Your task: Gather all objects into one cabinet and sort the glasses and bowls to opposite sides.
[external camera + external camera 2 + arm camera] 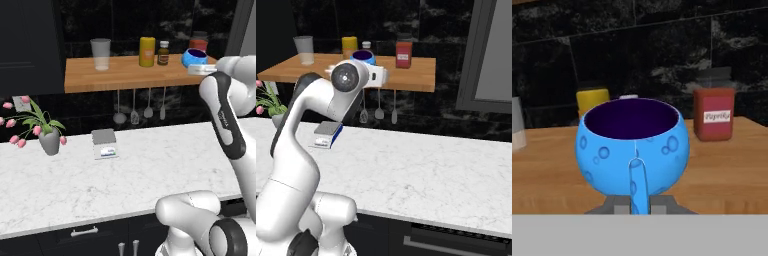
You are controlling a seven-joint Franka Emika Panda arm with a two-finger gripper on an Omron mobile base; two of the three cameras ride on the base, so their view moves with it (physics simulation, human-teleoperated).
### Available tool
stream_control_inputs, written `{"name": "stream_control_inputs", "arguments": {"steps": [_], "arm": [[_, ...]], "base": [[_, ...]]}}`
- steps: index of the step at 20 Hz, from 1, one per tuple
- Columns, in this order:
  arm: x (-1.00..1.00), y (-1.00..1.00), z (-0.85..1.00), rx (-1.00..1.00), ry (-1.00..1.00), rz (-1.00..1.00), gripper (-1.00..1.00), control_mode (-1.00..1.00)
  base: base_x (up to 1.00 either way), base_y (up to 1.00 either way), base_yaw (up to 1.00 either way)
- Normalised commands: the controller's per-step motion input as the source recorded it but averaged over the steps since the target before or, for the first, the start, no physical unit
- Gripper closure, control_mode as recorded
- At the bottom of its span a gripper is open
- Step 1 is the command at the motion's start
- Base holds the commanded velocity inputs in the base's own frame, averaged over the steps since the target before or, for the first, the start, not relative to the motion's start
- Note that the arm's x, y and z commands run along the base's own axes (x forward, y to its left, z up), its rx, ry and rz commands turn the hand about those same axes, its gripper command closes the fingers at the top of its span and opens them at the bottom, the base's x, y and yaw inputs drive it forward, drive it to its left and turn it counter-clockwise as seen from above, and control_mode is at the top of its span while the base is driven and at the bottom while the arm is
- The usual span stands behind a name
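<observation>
Gripper (635, 206), at the bottom centre of the hand view, is nearly closed, pinched on the handle of the glossy blue bowl (633, 145); a thin strip of the bowl's blue handle runs down between the two finger bases. In the left base view the blue bowl (194, 57) sits at the upper right of the frame, on the right end of the light wooden shelf (125, 75), with the white hand reaching in from the right. In the right base view it peeks out above the arm's wrist, upper left of centre, blue bowl (363, 56).

Risks, as a judgement: the hold is on the thin handle, so the rounded bowl could pivot or slip once lifted. A red jar (714, 114) stands just right of it and a yellow jar (592, 102) just behind to the left; a sideways swing could knock either over. The shelf is narrow, so a drag rather than a lift might push the bowl off it.

Orientation: the bowl stands upright, mouth open toward the top of the frame, dark inside visible. It is round, with no real long axis; its widest line runs left to right across the hand view.
</observation>
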Motion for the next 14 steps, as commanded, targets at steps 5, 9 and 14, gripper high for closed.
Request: {"name": "stream_control_inputs", "arguments": {"steps": [5,9,14], "arm": [[-1.0,0.0,0.09,-0.05,0.0,0.08,1.0,-1.0],[-1.0,0.0,0.0,-0.07,0.04,0.04,1.0,-1.0],[-1.0,0.0,-0.06,-0.01,0.11,0.01,1.0,-1.0]], "base": [[0.0,0.0,0.0],[0.0,0.0,0.0],[0.0,0.0,0.0]]}}
